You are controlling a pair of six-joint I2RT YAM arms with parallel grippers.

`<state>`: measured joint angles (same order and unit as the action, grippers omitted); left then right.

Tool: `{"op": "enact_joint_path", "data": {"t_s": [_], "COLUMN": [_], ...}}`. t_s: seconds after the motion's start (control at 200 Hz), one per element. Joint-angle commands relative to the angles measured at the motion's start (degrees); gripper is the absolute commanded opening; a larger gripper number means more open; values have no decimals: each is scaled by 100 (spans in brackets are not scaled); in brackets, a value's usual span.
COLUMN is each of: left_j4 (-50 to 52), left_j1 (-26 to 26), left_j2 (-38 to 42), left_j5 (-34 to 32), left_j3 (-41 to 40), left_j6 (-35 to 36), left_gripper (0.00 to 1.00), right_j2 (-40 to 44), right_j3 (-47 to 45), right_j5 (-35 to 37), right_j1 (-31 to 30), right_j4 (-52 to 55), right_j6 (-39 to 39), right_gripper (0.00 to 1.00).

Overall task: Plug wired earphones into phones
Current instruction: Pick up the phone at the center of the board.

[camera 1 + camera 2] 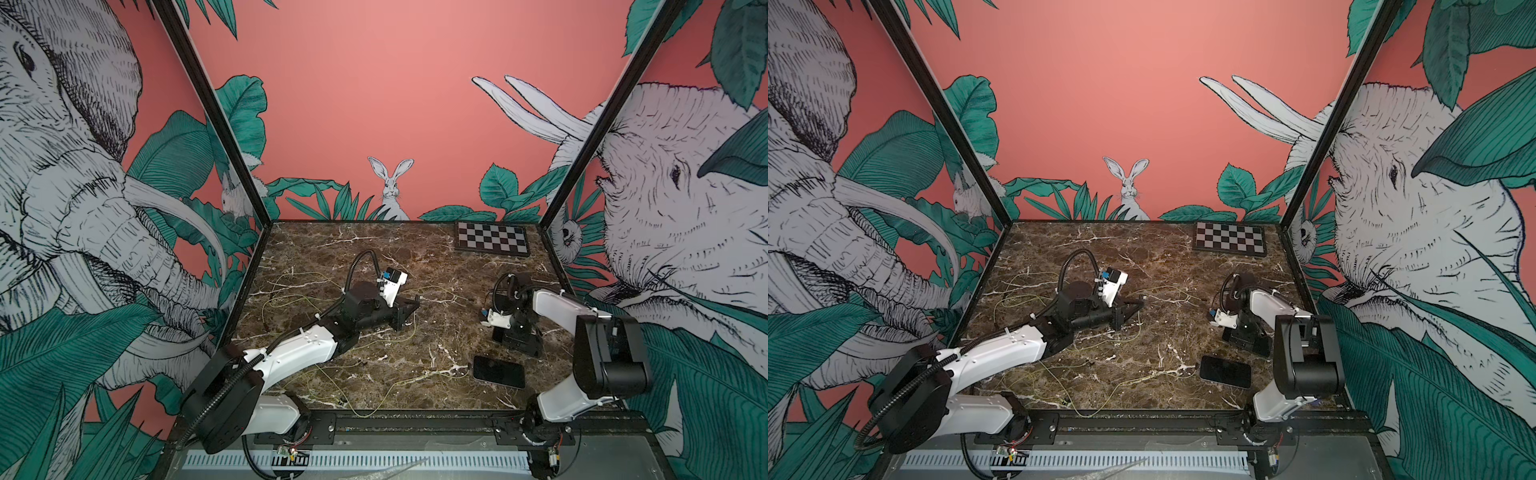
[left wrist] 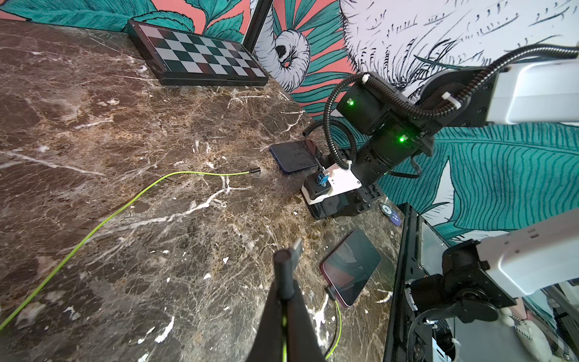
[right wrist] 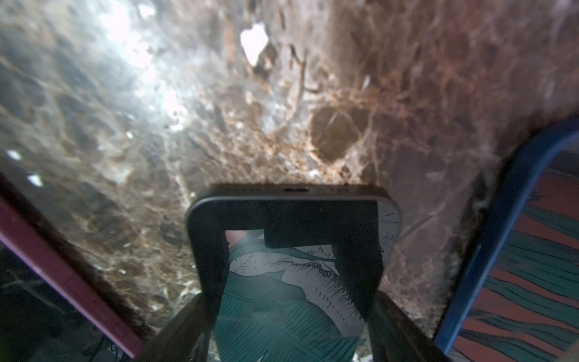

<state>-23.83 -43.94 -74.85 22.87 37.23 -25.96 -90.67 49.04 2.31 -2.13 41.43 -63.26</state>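
Left end effector [image 2: 284,301]: fingers together, clamped on the dark plug [image 2: 286,263] of a yellow-green cord [image 2: 284,332]. The plug tip projects past the fingertips, over the desk [image 2: 156,125], and points toward the phones. Right end effector [image 3: 289,297]: lowered over the grey phone [image 3: 291,196] with one finger against each long edge, clamped on it. This phone lies flat, screen up, with its port end facing away from the wrist. It sits between the red phone [image 2: 351,266] and the blue phone [image 2: 293,156]; all three lie along the right side of the desk. The red phone has a second cord [image 2: 337,316] plugged into its end. A third cord [image 2: 125,203] lies loose on the desk, its plug tip near the blue phone but apart from it
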Motion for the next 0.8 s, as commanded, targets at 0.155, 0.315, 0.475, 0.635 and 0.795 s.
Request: {"op": "enact_joint_path", "data": {"t_s": [0.155,0.315,0.475,0.635,0.795], "left_j4": [107,138,116,64,-125], "left_j1": [-18,-18,-24,-23,-18], "left_j2": [326,337,306,210,39], "left_j5": [-133,-177,-222,-292,-139], "left_j3": [-119,-134,-128,-69,-33], "left_j6": [20,63,47,-31,-219], "left_gripper": [0,0,0,0,0], "right_j2": [-440,-234,263,793,1331], "right_j3": [-22,7,-41,-128,-311], "right_j5": [-214,-321,-573,-888,-1125], "right_j1": [-24,-57,-114,-186,-228], "right_j4": [410,465,333,267,280], "right_j6": [-144,-159,11,230,235], "right_gripper": [62,62,62,62,62]}}
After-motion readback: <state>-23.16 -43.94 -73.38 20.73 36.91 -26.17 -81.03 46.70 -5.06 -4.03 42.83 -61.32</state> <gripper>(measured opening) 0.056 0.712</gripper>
